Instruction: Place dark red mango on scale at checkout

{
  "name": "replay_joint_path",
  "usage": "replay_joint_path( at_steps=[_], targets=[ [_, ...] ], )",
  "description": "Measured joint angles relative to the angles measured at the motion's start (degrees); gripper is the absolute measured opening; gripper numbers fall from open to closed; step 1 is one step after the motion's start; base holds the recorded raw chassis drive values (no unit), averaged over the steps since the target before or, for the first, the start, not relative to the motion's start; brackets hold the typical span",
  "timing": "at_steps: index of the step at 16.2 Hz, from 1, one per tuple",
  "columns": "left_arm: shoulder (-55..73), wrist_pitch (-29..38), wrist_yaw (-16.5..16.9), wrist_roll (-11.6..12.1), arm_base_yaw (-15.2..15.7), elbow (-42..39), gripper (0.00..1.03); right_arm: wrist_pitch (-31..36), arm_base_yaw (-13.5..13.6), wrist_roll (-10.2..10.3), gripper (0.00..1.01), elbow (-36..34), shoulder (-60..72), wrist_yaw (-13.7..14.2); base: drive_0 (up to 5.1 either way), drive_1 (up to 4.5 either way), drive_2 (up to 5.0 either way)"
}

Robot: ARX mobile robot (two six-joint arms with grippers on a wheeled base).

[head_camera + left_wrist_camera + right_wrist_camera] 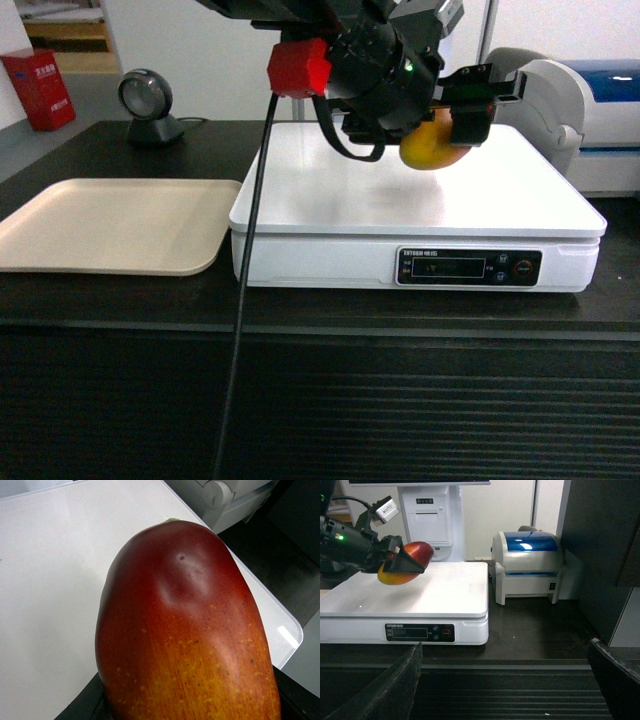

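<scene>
The dark red mango (428, 150) hangs just above the back right part of the scale's white platform (340, 195), not touching it. My left gripper (457, 122) is shut on it, reaching across from the upper left. In the left wrist view the mango (185, 625) fills the frame, red end forward, with black fingers (82, 706) beside its orange end and the scale (45, 580) beneath. The right wrist view shows the mango (422, 552) held over the scale (445, 592). My right gripper (505, 680) is open and holds nothing, in front of the checkout's ribbed front (510, 700).
A beige tray (110, 225) lies left of the scale on the checkout top (320, 310). A barcode scanner (148, 105) stands behind it. A white and blue printer (527, 565) sits right of the scale. A black cable (243, 300) hangs over the scale's front left corner.
</scene>
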Motion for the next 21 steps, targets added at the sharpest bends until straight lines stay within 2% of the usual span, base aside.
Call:
replay_joint_path(
  at_steps=[5, 6, 7, 9, 10, 13, 18, 21],
  targets=[
    [5.05, -6.25, -1.84, -4.74, -0.98, 8.24, 0.61, 0.0, 0.0, 0.0, 0.98, 0.0, 0.02, 0.0, 0.0, 0.0, 0.0],
    [6.6, -7.32, -3.21, -5.92, -0.94, 9.97, 0.61, 0.0, 0.0, 0.0, 0.98, 0.0, 0.02, 0.0, 0.0, 0.0, 0.0],
    [9.94, -11.74, -5.9, -8.46, -0.85, 14.6, 0.61, 0.0, 0.0, 0.0, 0.98, 0.0, 0.02, 0.0, 0.0, 0.0, 0.0],
    [10.58, -13.86, -7.69, -9.46, -0.74, 17.18, 0.61, 0.0, 0.0, 0.0, 0.98, 0.0, 0.0, 0.0, 0.0, 0.0, 0.0],
    [10.75, -13.9, -8.76, -9.92, -0.87, 18.25, 0.65, 0.02, 0.0, 0.0, 0.98, 0.0, 0.02, 0.0, 0.0, 0.0, 0.0],
    [11.5, -15.63, -9.51, -10.12, -1.18, 20.2, 0.97, 0.0, 0.0, 0.0, 0.98, 0.0, 0.02, 0.02, 0.0, 0.0, 0.0],
    [11.58, -14.19, -9.51, -10.05, -1.64, 20.15, 0.98, 0.0, 0.0, 0.0, 0.98, 0.0, 0.02, 0.0, 0.0, 0.0, 0.0],
    [11.08, -11.3, -9.9, -8.44, -1.64, 17.81, 0.98, 0.0, 0.0, 0.0, 0.98, 0.0, 0.0, 0.0, 0.0, 0.0, 0.0]
  ],
)
